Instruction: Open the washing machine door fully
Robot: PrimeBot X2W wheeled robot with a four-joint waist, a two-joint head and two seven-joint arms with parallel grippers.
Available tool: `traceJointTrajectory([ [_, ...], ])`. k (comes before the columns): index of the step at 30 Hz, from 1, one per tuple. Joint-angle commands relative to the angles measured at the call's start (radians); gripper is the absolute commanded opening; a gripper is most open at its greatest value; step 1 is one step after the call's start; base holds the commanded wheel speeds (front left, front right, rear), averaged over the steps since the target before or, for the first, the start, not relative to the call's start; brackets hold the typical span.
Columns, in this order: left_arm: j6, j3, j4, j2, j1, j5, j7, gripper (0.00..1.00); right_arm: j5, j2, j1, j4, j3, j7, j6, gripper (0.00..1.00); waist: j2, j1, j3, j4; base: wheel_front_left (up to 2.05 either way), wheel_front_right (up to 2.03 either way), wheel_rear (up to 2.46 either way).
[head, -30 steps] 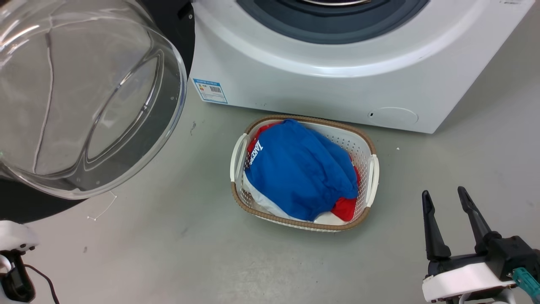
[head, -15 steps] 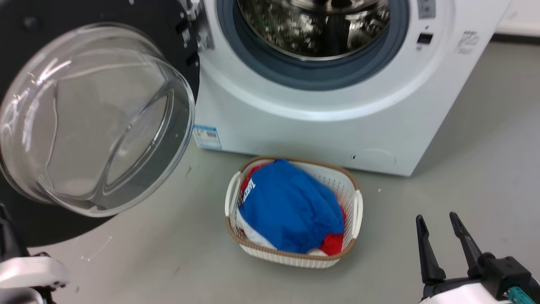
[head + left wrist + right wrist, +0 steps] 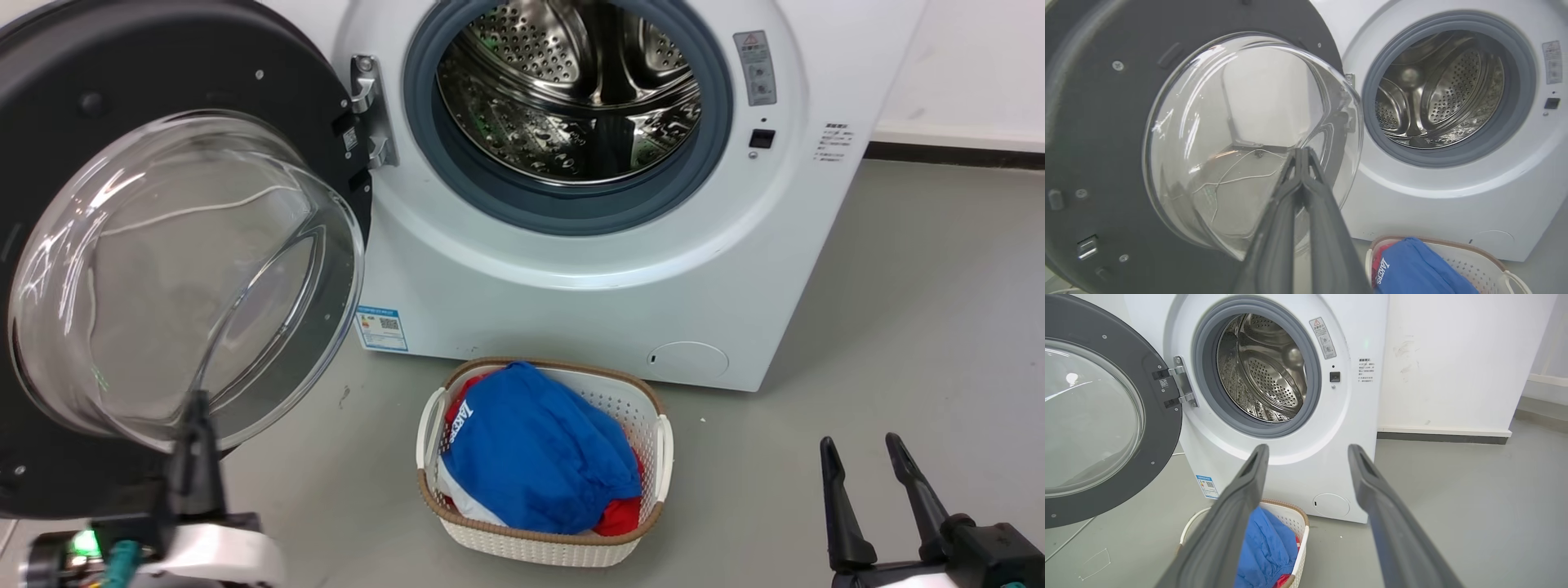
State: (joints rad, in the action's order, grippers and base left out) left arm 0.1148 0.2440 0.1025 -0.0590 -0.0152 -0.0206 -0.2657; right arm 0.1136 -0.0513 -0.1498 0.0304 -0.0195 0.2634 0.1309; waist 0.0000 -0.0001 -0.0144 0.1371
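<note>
Glass [image 3: 180, 278] bulges from round black door [image 3: 122, 65]; left gripper [image 3: 1301, 153] pressed together, right gripper [image 3: 1308, 451] apart.

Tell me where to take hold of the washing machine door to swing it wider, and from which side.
Grip the washing machine door by its black rim at the free edge, opposite the hinge, coming from the robot's left with the left pincer, which is shut now. The rim gives an edge to straddle; the smooth, bulging glass bowl would likely slip.
</note>
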Motion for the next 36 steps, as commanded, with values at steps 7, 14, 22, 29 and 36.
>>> traceJointTrajectory([
  [7,0.001,-0.121,-0.029,0.005,0.038,0.017,0.002,0.0,-0.003,0.002,-0.019,-0.037,-0.012,0.002,0.0,1.0,0.0,0.0001,-0.01,-0.039,0.0,0.0,0.0],
  [14,-0.031,-0.21,-0.054,0.008,0.08,0.038,0.002,0.0,0.007,0.002,-0.036,-0.068,-0.027,0.002,0.0,1.0,0.0,0.0001,-0.016,-0.077,0.0,0.0,0.0],
  [22,-0.083,-0.25,-0.049,0.009,0.113,0.055,0.002,1.0,0.016,0.002,-0.053,-0.078,-0.035,0.002,0.0,1.0,0.0,0.0001,-0.02,-0.101,0.0,0.0,0.0],
  [29,-0.099,-0.26,-0.038,0.009,0.114,0.06,0.002,1.0,0.021,0.002,-0.052,-0.077,-0.036,0.002,0.0,1.0,0.0,0.0001,-0.019,-0.109,0.0,0.0,0.0],
  [36,-0.1,-0.268,-0.03,0.009,0.11,0.064,0.002,1.0,0.026,0.002,-0.05,-0.073,-0.04,0.002,0.0,1.0,0.0,0.0001,-0.019,-0.111,0.0,0.0,0.0],
])
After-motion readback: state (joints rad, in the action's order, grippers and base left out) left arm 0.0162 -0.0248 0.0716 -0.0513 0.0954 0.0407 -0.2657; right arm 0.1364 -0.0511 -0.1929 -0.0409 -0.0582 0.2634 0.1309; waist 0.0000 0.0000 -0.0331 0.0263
